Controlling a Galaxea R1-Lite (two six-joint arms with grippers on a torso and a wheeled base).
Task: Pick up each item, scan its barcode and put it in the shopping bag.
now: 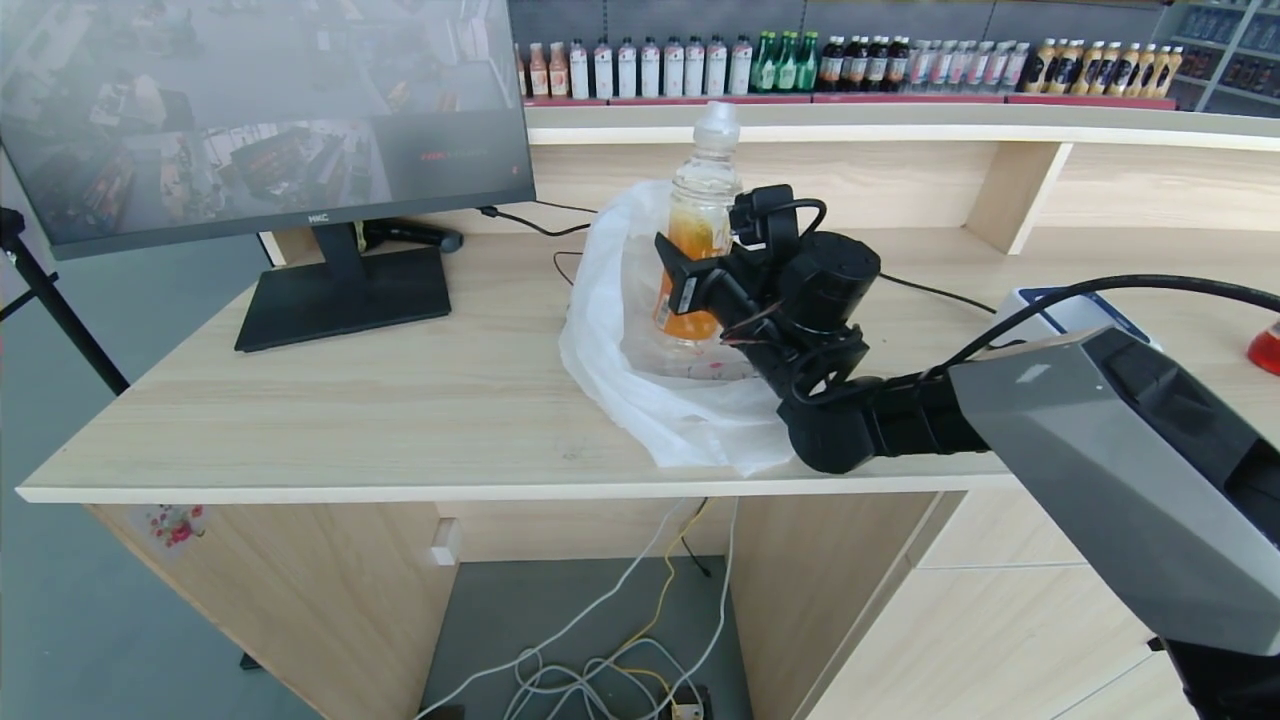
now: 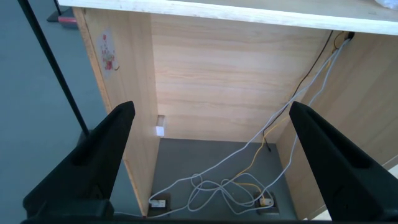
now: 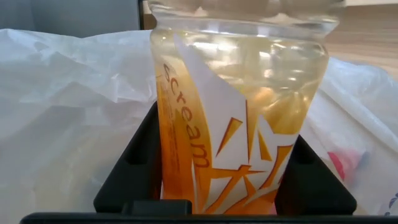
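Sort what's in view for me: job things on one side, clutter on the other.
Job in hand:
drink bottle, upright, with the white shopping bag around its base
right gripper, shut on the drink bottle

Lying about:
monitor
cable on the counter
shelf bottles at the back
red object at the counter's right edge
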